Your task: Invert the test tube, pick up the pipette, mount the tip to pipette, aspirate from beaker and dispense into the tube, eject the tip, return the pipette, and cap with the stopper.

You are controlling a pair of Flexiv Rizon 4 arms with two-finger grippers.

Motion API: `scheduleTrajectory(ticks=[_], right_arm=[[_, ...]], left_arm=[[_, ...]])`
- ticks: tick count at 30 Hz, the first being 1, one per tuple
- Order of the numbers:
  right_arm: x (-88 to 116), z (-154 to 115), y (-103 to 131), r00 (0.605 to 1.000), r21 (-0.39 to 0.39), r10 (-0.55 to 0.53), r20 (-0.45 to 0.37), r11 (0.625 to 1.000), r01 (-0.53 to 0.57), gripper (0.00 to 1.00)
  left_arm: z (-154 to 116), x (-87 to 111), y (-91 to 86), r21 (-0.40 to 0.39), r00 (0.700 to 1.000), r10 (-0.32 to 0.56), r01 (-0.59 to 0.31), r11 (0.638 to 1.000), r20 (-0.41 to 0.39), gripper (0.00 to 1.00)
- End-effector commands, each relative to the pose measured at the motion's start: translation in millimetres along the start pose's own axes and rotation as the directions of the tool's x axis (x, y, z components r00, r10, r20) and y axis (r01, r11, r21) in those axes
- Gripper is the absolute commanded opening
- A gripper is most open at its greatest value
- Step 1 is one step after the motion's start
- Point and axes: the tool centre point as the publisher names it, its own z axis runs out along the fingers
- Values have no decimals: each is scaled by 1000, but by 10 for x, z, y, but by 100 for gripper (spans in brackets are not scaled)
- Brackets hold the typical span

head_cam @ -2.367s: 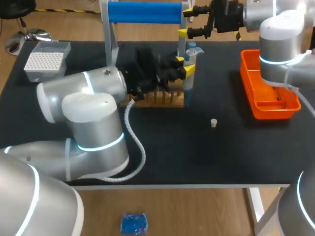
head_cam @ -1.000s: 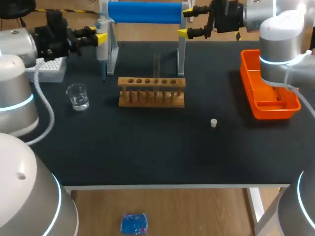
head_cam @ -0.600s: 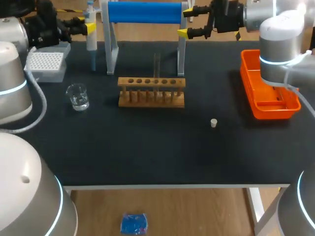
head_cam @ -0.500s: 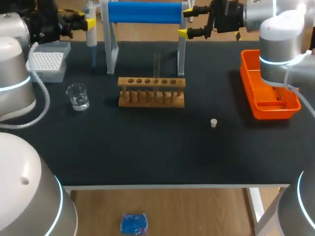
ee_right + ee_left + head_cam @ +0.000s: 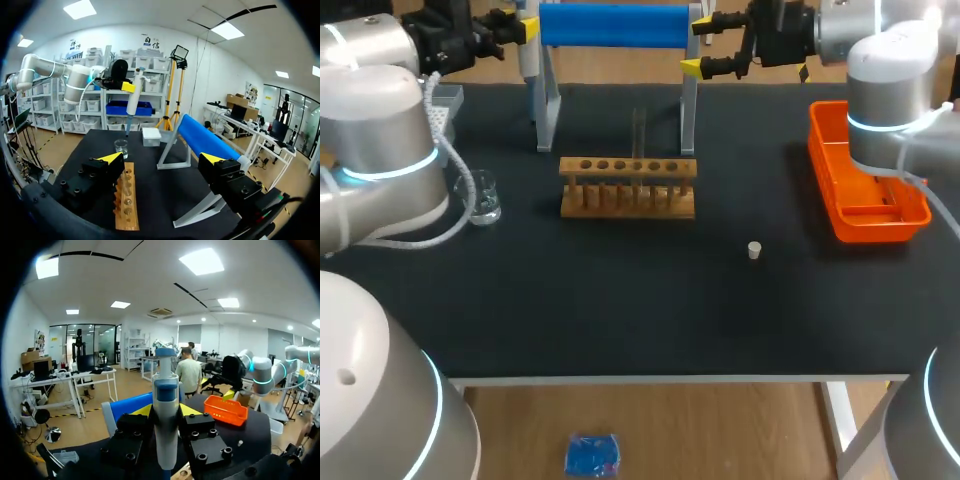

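Your left end effector [image 5: 165, 411] is clamped on the pipette [image 5: 165, 390], a yellow finger on either side of its body. It holds the pipette upright, high over the far left of the counter [image 5: 650, 300] and close to a grey leg of the blue-barred stand [image 5: 613, 25].

Seen from the right wrist, the pipette's lower end hangs in the air near the beaker [image 5: 121, 148] and the tip box [image 5: 151, 135] (whether a tip is already on, I cannot tell). I judge the step in hand to be mounting the tip:
- Swing clear of that stand leg first.
- Keep the pipette plumb and centre it over one well.
- Press straight down without twisting.

The test tube [image 5: 639, 130] stands upright in the wooden rack [image 5: 628, 190], and the stopper [image 5: 754, 250] lies alone nearer the counter's front. Your right end effector [image 5: 700, 44] hangs spread wide and empty by the stand's other leg.
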Motion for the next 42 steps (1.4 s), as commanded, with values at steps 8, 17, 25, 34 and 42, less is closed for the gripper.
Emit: scheduleTrajectory(ticks=[8, 17, 25, 34, 42], right_arm=[[-2, -11, 5, 1000, 3, 1, -3, 1000, -1, 100], [-2, -11, 5, 1000, 3, 1, -3, 1000, -1, 100], [-2, -11, 5, 1000, 3, 1, -3, 1000, -1, 100], [-2, -11, 5, 1000, 3, 1, -3, 1000, -1, 100], [-2, -11, 5, 1000, 3, 1, -3, 1000, -1, 100]], left_arm=[[446, 6, -58, -58, 993, -8, 15, 998, 117, 0], [616, -83, -10, -61, 984, -31, 43, 997, 175, 0], [714, -141, 37, -44, 970, -53, 65, 997, 239, 0], [842, -220, 114, -59, 954, -65, 85, 995, 292, 0], [938, -352, 151, -75, 934, -70, 103, 992, 352, 0]])
